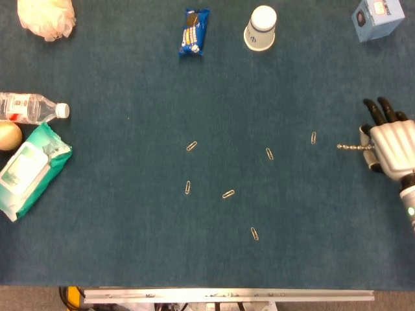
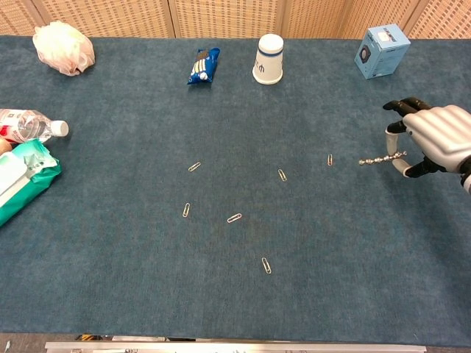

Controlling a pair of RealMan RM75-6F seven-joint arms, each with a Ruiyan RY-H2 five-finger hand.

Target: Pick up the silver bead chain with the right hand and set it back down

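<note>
On the counter, paper clips lie scattered near the middle. Along the far edge, from left to right, sit a bag, a snack packet, a cup and a box. At the left edge a bottle lies behind a wipes pack. At the right edge, the right hand holds the bead chain, which points left toward the clips.

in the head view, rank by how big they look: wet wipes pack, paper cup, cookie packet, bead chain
1. wet wipes pack, plainly largest.
2. paper cup and cookie packet: too alike to rank.
3. silver bead chain, a thin short strand pinched by the right hand.
</note>
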